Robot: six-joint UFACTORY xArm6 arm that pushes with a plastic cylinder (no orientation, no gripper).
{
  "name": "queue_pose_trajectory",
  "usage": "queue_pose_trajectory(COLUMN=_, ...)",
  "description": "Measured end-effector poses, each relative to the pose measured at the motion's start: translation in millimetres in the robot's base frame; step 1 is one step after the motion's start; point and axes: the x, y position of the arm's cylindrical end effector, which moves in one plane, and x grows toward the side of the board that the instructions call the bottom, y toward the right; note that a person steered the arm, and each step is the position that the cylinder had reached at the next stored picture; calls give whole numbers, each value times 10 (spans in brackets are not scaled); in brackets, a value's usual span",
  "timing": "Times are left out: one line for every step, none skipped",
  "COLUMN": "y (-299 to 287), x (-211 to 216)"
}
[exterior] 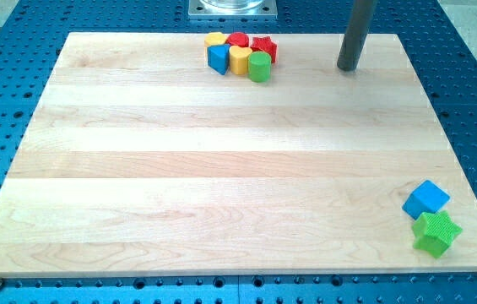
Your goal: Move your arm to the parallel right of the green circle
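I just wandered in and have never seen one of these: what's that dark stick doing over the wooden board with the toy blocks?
That stick is my arm's pushing rod. My tip rests on the wooden board near the view's top, to the right of the green circle and apart from it. The green circle sits in a cluster with yellow, red and blue blocks. A blue cube and a green star lie at the view's bottom right, untouched.

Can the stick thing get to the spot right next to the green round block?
Probably yes. My tip sits toward the view's right of the green circle, at about its level, with only bare board between them.
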Motion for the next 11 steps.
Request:
queue_pose_trajectory(y=4, x=0)
queue_pose_trajectory(y=11, x=-31)
queue_pose_trajectory(y=-9, x=-31)
queue_pose_trajectory(y=-9, x=-56)
queue_pose_trajectory(y=-9, x=-50)
queue_pose_trajectory(y=9, x=-50)
queue_pose_trajectory(y=29, x=-39)
queue_pose_trajectory(y=29, x=57)
queue_pose_trajectory(y=132, x=103)
queue_pose_trajectory(y=696, x=357)
queue_pose_trajectory(y=1366, x=820)
